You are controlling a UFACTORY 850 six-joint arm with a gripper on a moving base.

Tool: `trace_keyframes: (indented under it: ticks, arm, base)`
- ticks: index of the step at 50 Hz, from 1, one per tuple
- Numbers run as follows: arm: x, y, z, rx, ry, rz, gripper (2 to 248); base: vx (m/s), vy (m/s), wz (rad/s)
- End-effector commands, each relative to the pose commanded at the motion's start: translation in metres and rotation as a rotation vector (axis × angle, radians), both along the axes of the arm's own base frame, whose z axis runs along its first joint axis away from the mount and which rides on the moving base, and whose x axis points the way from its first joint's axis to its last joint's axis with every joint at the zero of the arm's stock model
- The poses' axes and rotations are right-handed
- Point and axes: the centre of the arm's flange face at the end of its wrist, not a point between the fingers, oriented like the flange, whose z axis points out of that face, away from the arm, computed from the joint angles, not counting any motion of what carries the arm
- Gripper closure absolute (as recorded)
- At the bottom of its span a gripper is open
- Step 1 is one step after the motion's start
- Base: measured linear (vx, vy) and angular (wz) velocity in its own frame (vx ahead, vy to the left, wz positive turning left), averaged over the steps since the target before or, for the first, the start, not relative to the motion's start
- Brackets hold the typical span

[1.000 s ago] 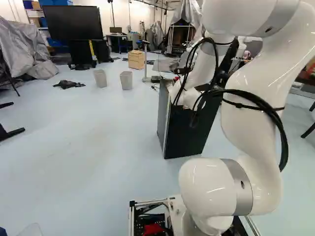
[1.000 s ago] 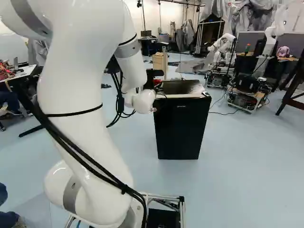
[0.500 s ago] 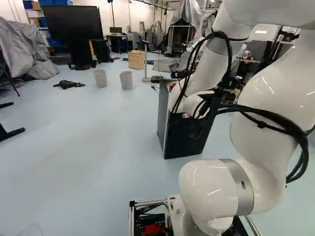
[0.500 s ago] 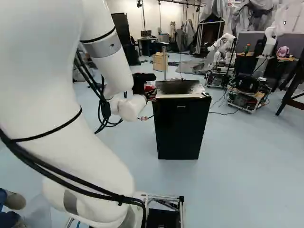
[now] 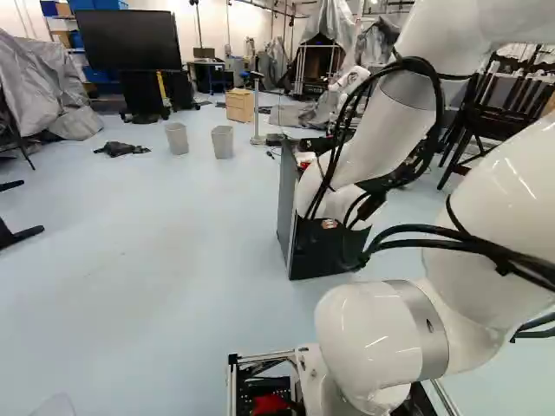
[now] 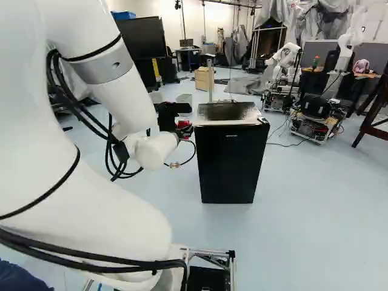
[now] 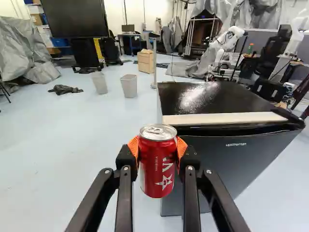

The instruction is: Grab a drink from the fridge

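The hand (image 6: 183, 123) is clasping the red can (image 7: 158, 166) upright between its orange pads (image 7: 133, 146). The can is near a corner of the closed fridge (image 7: 231, 164); whether they touch is hard to tell. Beyond, two bins (image 7: 129, 88) stand on the floor (image 7: 58, 154).

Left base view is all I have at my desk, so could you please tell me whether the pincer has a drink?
Observer: Yes, the wrist view shows the pincer closed on a red can, an orange pad at each side.
Operator: Thank you; is it upright?
Observer: It looks so: its silver lid is uppermost in the wrist view.
Operator: Is there anything else the arm hides from me?
Observer: The right base view shows the whole fridge door, and it looks shut.
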Motion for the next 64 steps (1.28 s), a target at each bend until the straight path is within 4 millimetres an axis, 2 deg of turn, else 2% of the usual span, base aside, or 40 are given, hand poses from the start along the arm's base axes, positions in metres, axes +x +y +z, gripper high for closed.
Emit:
trace_keyframes:
  ticks: [13,29,64]
  arm:
    - [-0.023,0.005,-0.007,0.004,0.029,0.007,154]
    - [-0.041,0.008,-0.013,0.007,0.051,0.013,154]
    - [-0.047,0.009,-0.015,0.008,0.06,0.015,154]
  base:
    - [0.0,0.0,0.0]
    - [0.0,0.0,0.0]
    - [0.0,0.0,0.0]
